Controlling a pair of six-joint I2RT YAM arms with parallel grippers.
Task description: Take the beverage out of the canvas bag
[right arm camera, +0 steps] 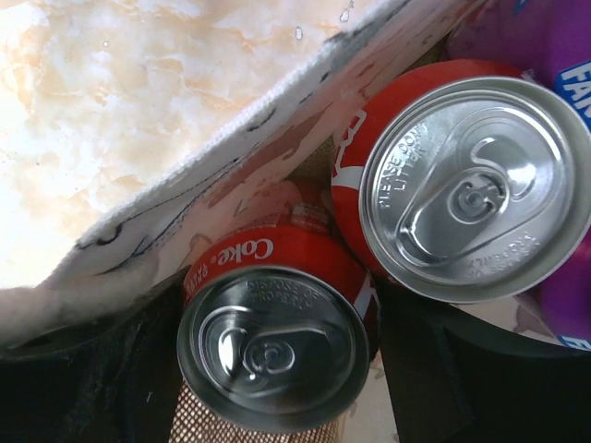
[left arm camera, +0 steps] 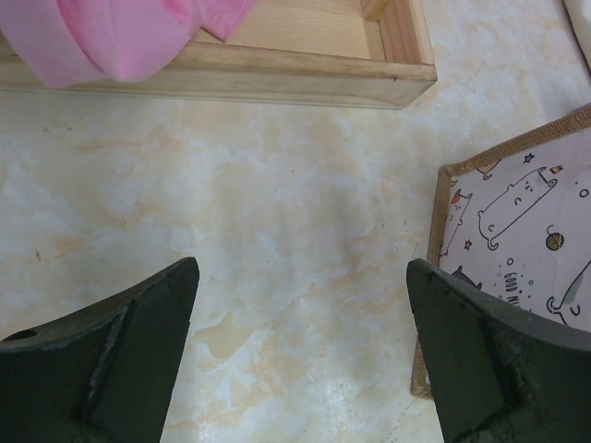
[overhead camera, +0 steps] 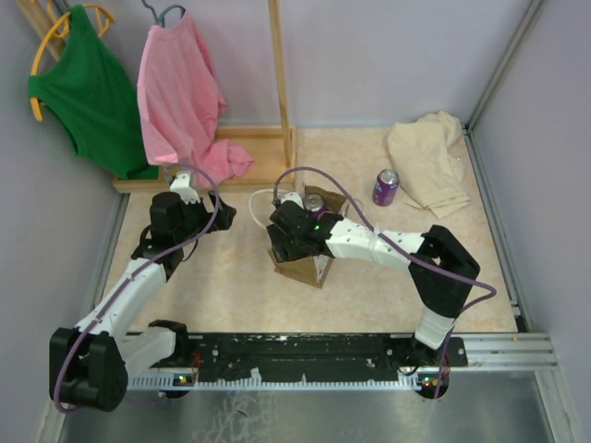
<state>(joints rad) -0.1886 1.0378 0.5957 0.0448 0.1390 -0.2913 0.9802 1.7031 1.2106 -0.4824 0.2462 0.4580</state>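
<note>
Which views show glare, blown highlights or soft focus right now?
Top external: even diffuse light, soft shadows, no glare on the small tan-brown canvas bag. Left wrist: marbled cream tabletop crisp, pink cloth washed out at top. Right wrist: glare on the silver lids of the upper red cola can and the lower red cola can, tabletop blown out top left, bag's white edge blurred.

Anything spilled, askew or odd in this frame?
No spills. The green top and the pink shirt hang lopsided, the shirt's hem piled on the wooden base, and the cream cloth lies crumpled by the upright purple can.
</note>
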